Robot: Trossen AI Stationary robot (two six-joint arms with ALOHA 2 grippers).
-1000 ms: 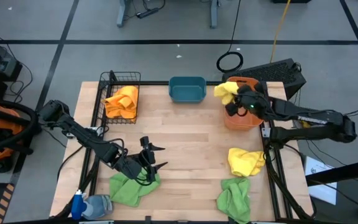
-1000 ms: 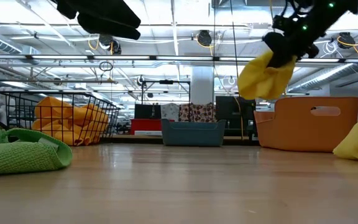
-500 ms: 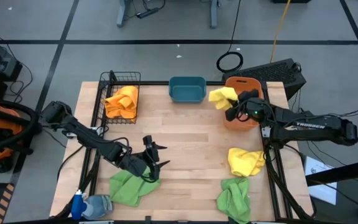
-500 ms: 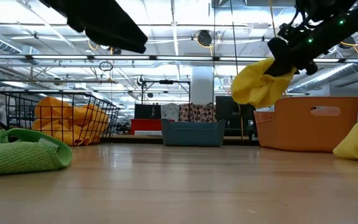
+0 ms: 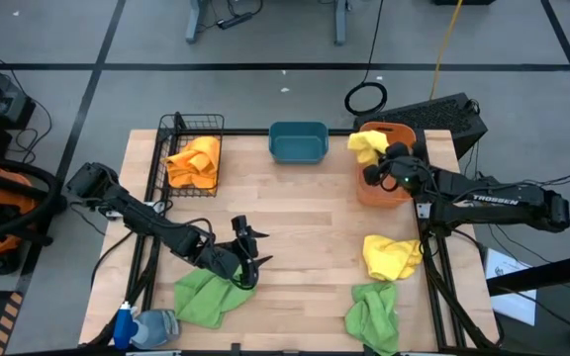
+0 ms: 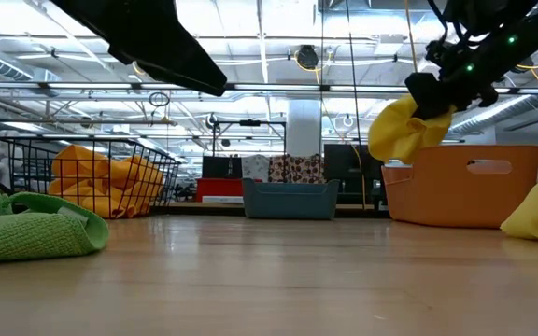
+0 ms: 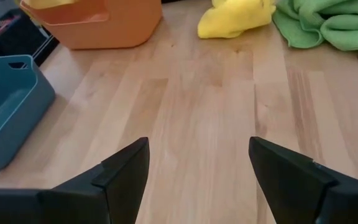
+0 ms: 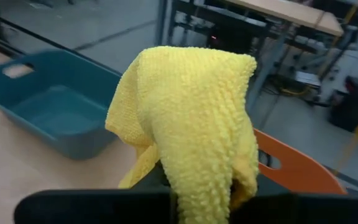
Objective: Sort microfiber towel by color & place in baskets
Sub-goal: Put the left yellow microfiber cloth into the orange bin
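My right gripper (image 5: 375, 161) is shut on a yellow towel (image 5: 366, 145) above the left rim of the orange bin (image 5: 392, 190); the low view shows the towel (image 6: 402, 129) in the air beside the bin (image 6: 465, 187). My left gripper (image 5: 246, 249) is open and empty, hovering by the far right edge of a green towel (image 5: 209, 298) that lies flat at the table's front left. The black wire basket (image 5: 179, 126) holds an orange-yellow towel (image 5: 195, 162). The teal tub (image 5: 298, 142) stands between basket and bin. My right gripper holds the yellow towel in a bunch of several layers. The cloth (image 8: 194, 124) drapes over the fingers and hides the place of contact. The fingers come roughly level from the table's right. The towel hangs slack below them (image 6: 395, 140), clear of bin and table.
Another yellow towel (image 5: 391, 256) and a second green towel (image 5: 373, 313) lie at the front right. A blue and grey thing (image 5: 139, 325) lies at the front left corner. Bare wood (image 5: 305, 227) spans the table's middle.
My right gripper has swung the yellow towel a little toward the table's left, then back right over the orange bin's rim, still shut on it. My left gripper has crept toward the table's right, still open.
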